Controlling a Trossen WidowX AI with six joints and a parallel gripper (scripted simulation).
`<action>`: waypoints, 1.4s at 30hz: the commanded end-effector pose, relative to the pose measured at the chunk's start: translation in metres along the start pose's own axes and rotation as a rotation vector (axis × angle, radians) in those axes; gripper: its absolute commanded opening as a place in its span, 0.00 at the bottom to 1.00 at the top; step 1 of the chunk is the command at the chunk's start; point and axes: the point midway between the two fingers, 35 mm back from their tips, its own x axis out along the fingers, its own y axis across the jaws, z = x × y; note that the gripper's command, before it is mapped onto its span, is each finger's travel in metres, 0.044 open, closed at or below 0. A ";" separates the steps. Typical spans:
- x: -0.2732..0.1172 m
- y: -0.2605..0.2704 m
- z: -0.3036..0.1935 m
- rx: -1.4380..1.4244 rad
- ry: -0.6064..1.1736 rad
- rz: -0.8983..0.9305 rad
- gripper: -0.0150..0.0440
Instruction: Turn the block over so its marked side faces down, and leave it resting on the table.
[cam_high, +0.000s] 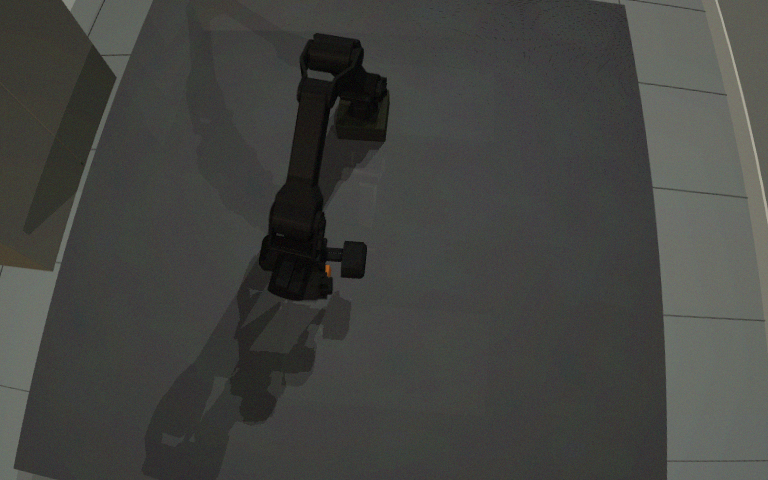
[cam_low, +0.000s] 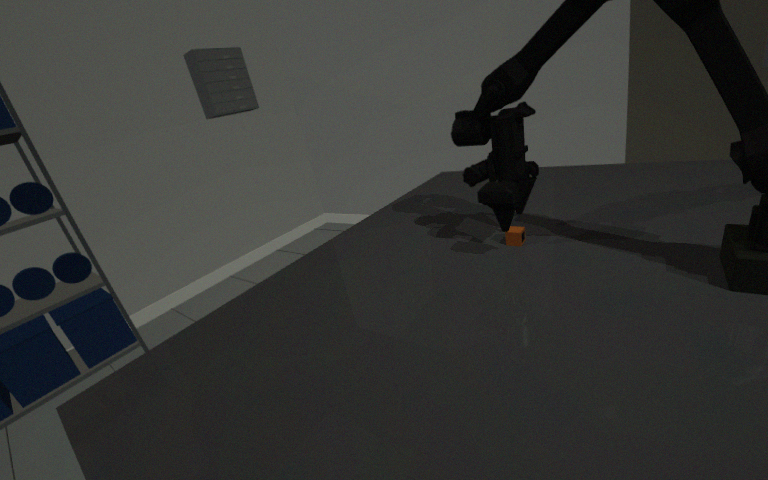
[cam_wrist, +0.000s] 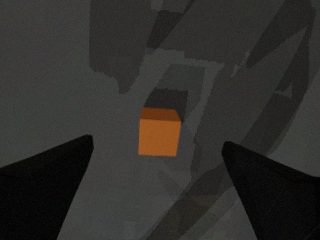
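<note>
The orange block (cam_high: 327, 270) (cam_low: 513, 237) (cam_wrist: 159, 137) rests on the dark table (cam_high: 509, 254) (cam_low: 339, 367). A dark mark (cam_low: 522, 236) shows on its upright side facing the arm's base in the exterior view. The top and the one other side seen in the wrist view look plain orange. My gripper (cam_low: 511, 221) (cam_wrist: 160, 146) is open and empty, pointing down just above the block. In the wrist view the block lies between the two fingers' lines, touching neither. In the top view the arm hides most of the block and the fingertips.
The arm's base (cam_high: 362, 124) (cam_low: 744, 260) stands on the table. A large brown box-like body (cam_high: 45, 130) is beyond the table's left edge in the top view. A shelf rack with blue bins (cam_low: 93, 328) stands off the table in the exterior view.
</note>
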 end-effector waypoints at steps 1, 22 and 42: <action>0.009 -0.001 -0.002 0.005 0.011 -0.003 1.00; 0.032 -0.001 -0.003 0.005 0.011 -0.003 0.78; 0.032 -0.001 -0.003 0.005 0.011 -0.003 0.32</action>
